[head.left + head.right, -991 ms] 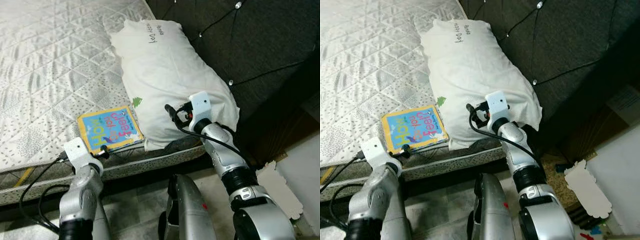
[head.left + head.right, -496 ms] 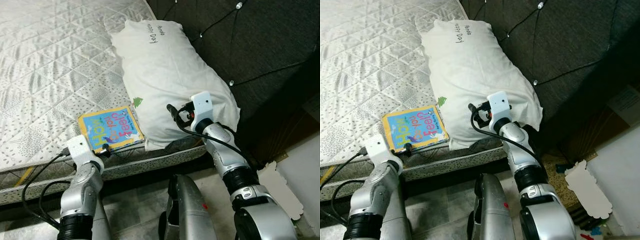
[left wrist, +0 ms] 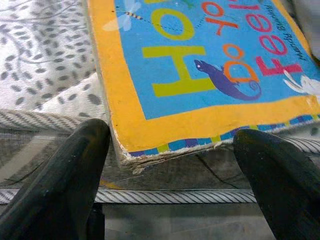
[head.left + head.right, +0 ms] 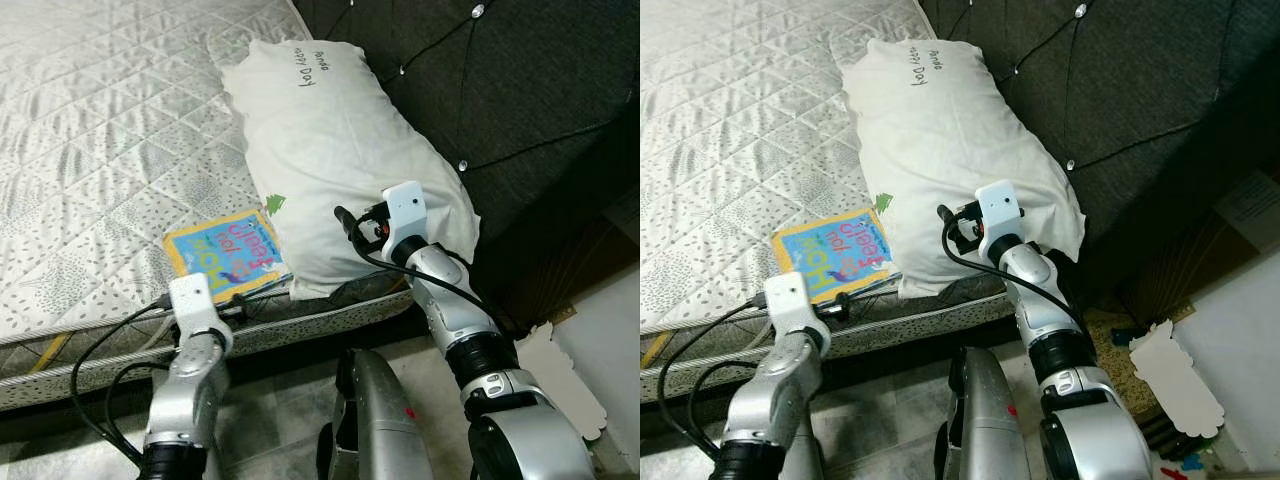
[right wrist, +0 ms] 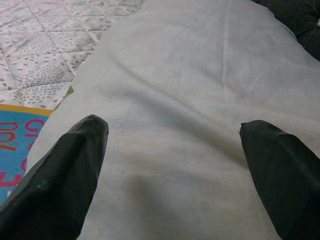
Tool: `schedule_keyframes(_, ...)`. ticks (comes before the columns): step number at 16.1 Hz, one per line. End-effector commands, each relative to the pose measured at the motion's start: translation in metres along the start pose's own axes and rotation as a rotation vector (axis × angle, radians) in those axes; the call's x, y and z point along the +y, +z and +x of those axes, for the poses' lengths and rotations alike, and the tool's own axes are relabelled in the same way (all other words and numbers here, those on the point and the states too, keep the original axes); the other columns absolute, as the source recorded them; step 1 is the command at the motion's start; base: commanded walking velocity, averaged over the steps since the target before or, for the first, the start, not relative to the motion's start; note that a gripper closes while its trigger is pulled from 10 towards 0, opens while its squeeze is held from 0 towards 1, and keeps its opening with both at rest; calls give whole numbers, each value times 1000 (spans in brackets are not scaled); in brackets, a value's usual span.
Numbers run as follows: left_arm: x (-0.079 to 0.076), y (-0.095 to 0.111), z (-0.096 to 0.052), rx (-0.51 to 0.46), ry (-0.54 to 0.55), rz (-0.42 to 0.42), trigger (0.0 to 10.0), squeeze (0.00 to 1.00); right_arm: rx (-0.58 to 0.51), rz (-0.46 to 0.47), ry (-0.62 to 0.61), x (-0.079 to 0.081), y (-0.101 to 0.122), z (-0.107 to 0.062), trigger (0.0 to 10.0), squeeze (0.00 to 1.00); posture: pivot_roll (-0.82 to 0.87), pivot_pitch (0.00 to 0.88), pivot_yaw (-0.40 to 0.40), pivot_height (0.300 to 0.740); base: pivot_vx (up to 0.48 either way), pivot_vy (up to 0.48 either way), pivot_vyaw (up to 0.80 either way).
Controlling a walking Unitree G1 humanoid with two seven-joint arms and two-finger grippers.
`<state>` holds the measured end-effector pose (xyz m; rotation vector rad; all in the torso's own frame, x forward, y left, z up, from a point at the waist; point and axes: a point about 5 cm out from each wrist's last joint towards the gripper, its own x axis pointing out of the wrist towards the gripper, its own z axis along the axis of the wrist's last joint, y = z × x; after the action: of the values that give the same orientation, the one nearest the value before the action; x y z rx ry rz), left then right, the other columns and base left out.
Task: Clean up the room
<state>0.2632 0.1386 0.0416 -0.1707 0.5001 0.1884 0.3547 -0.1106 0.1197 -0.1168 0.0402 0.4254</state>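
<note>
Reaching from below the mattress [image 4: 90, 150] edge, the left gripper [image 4: 232, 305] sits just short of the picture book's [image 4: 228, 255] near corner in the head view, likely lined up to grasp it; the right gripper [image 4: 345, 222] hovers by the pillow [image 4: 330, 130]. Through the left wrist view, both fingers [image 3: 60, 185] stand spread wide, holding nothing, the worn book corner between them. Across the right wrist view, fingers [image 5: 60, 175] splay wide, pillow just ahead.
</note>
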Motion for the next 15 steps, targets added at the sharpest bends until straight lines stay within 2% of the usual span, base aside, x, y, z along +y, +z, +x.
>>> schedule_keyframes(1, -16, -2, -3, 16, -61, 1, 10000, 0, 5, -4, -16, -7, -1, -1, 10000, 0, 7, 70, -149, 555, 0, 0, 0)
schedule_keyframes(5, -12, -14, -2, 105, -64, -75, 10000, 0, 4, -8, -20, -8, -1, -2, 10000, 0, 2, 67, -148, 555, 0, 0, 0)
schedule_keyframes(6, -8, -19, 0, 148, -51, -130, 10000, 0, 6, -11, -22, -8, -2, -2, 10000, 0, 1, 66, -147, 555, 0, 0, 0)
schedule_keyframes(9, 6, -24, 6, 195, -9, -208, 10000, 0, 4, -12, -23, -9, -1, -2, 10000, 0, -3, 65, -145, 555, 0, 0, 0)
schedule_keyframes(12, 22, -22, 12, 171, 52, -251, 10000, 0, 4, -16, -30, -11, -1, -3, 10000, 0, -7, 65, -142, 555, 0, 0, 0)
schedule_keyframes(15, 35, -6, 16, 106, 93, -226, 10000, 0, 6, -17, -33, -12, -2, -3, 10000, 0, -7, 64, -142, 555, 0, 0, 0)
